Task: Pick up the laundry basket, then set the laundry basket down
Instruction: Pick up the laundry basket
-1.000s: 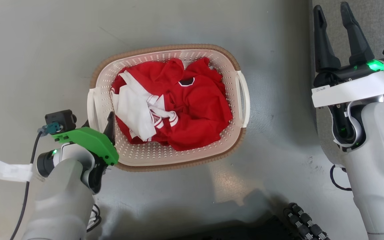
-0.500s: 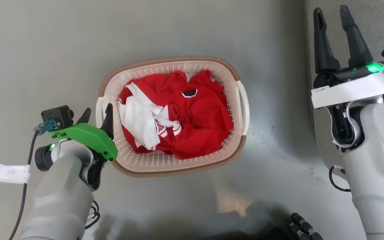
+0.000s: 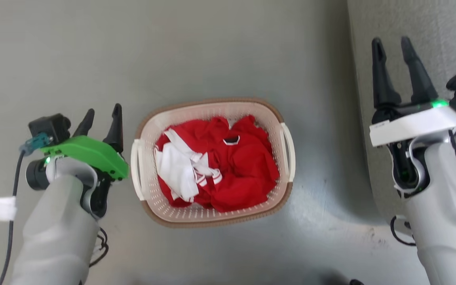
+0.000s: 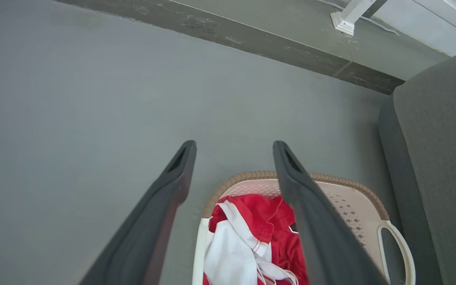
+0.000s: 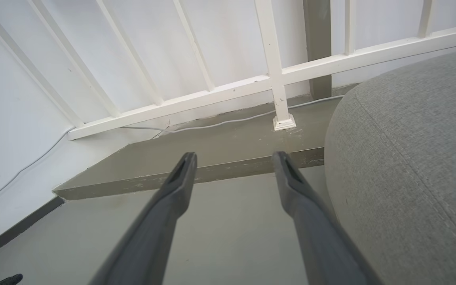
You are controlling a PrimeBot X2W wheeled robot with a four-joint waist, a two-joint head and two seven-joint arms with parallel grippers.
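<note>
The head camera looks almost straight down from high above a grey floor. The laundry basket sits mid-frame, the left gripper at the left edge and the right gripper at the right. The left wrist camera sits close behind its own fingers, facing forward and down across the floor. It shares the basket, the floor and a grey upholstered seat with the head view. The right wrist camera faces less steeply down, along its fingers toward a white railing. Both wrist views share a raised ledge and the seat.
</note>
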